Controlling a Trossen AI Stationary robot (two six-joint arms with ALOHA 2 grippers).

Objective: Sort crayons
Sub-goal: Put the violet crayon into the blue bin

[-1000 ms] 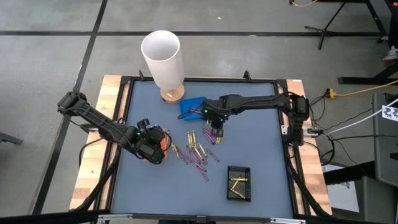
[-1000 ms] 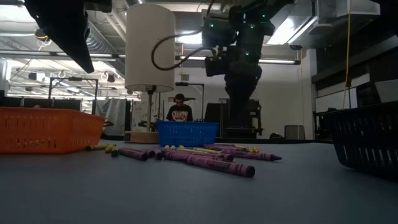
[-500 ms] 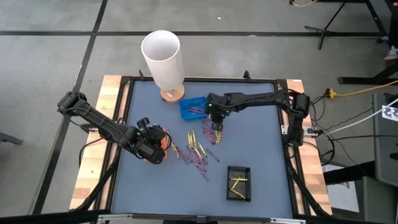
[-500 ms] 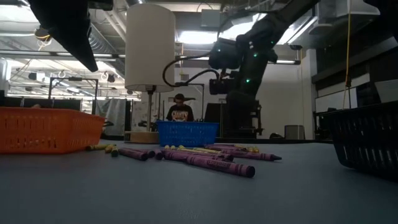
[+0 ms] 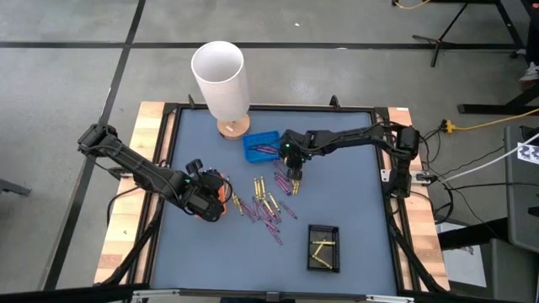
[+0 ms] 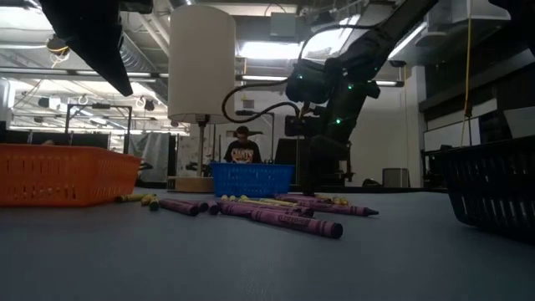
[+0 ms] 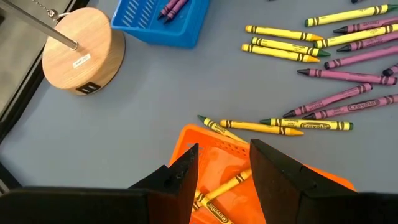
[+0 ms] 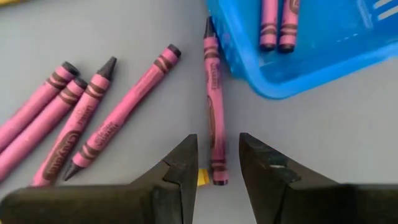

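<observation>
Where the right gripper (image 8: 214, 163) hangs, fingers (image 8: 176, 163) parted and empty, one purple-pink crayon (image 8: 214, 115) is recorded between them, long axis twelve-to-six, beside the blue tray (image 8: 323, 56); left gripper (image 7: 224, 165) farther, fingers spread, empty.

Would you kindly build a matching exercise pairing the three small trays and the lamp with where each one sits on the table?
1 blue tray
2 orange tray
3 black tray
4 white lamp

a under the left gripper
b far edge, on a wooden base
c close to the right gripper
d near side, holding yellow crayons

Pairs: 1c, 2a, 3d, 4b
</observation>
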